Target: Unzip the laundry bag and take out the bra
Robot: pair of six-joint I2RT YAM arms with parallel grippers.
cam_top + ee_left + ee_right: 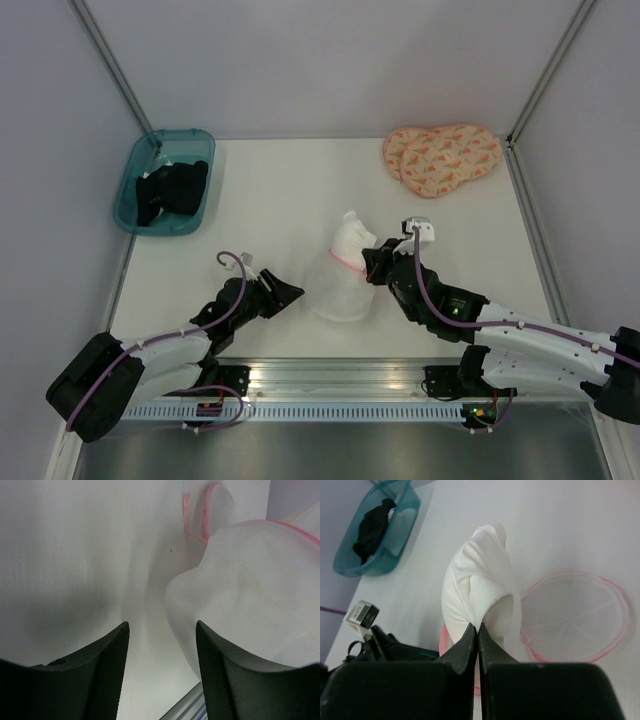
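- The bra (480, 575) is pinched in the tightly closed fingers of the right gripper (478, 630) and is held bunched and upright, its lower part at the pink-edged mouth of the bag (338, 290).
- The bag hangs open above the table (270, 190), around the middle and towards the near edge.
- The left gripper (160, 670) is held apart with nothing between its fingers, just left of the bag.
- Black clothing (172, 188) is seen in a teal bin (128, 195) at the far left.
- A peach pad (440, 158) is seen at the far right.
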